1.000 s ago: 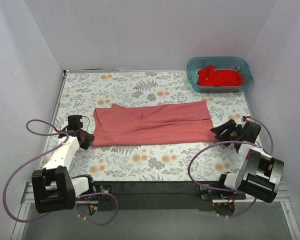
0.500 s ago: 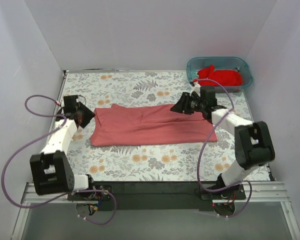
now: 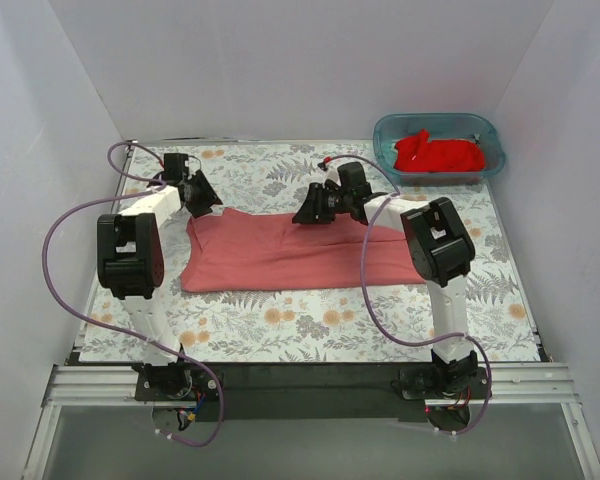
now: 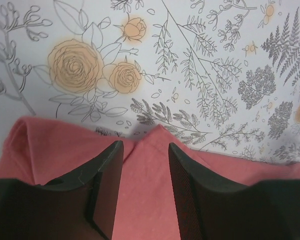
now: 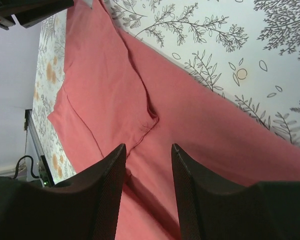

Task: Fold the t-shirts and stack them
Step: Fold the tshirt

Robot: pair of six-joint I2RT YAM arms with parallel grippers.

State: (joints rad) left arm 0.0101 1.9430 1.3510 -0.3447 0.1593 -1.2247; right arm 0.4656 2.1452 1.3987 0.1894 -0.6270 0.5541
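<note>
Dusty salmon-red soft cloth t-shirt (image 3: 270,258): laid flat as a long folded band across the middle of the floral-print surface (image 3: 280,325), running from near the left edge toward the right edge.

Brighter pure red cloth t-shirt (image 3: 438,153): bunched inside the teal plastic tub (image 3: 384,140) at the far right corner, well apart from the salmon one.

Left pincer (image 3: 210,204): at the far left corner of the salmon shirt, over its far edge. From the left wrist view, black fingers (image 4: 106,192) parted a moderate way, salmon cloth below and between them, a small peak of the cloth's edge in line with the gap. Nothing clamped. Touching the cloth or just above it: cannot tell.

Right pincer (image 3: 304,214): over the far edge of the same shirt, about midway along the band. From the right wrist view, black fingers (image 5: 107,195) parted about as far, above salmon cloth, a folded flap with a rounded corner just ahead of the tips. Nothing gripped.

White right arm (image 3: 435,245): reaching in from the near edge, crossing above the right part of the band.
</note>
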